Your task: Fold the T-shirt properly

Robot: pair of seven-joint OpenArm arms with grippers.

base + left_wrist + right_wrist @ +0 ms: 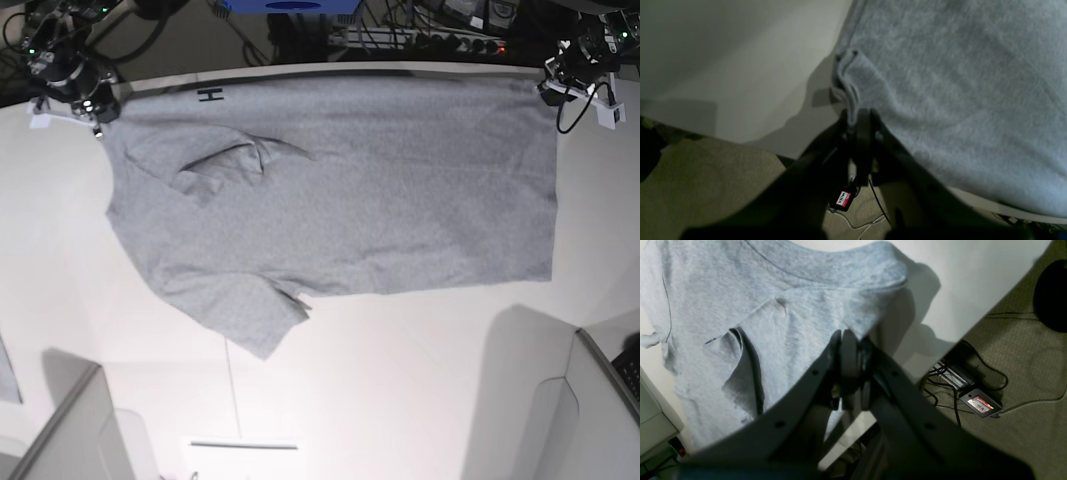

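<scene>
Both grippers, the left gripper (853,116) and right gripper (848,340), pinch far-edge corners of the large heather-grey cotton T-shirt (340,190), which lies spread across the white table (400,390). Uneven pulling could slip the thin bunched hem from the jaws or skew the fold.

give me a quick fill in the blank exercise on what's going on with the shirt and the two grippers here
1. The T-shirt lies spread on a ____ table.
2. The left gripper is shut on the shirt's ____.
3. The right gripper is ____ on the T-shirt.
4. The black letter visible in the base view is ____.

Missing words: white; hem; shut; H
</scene>
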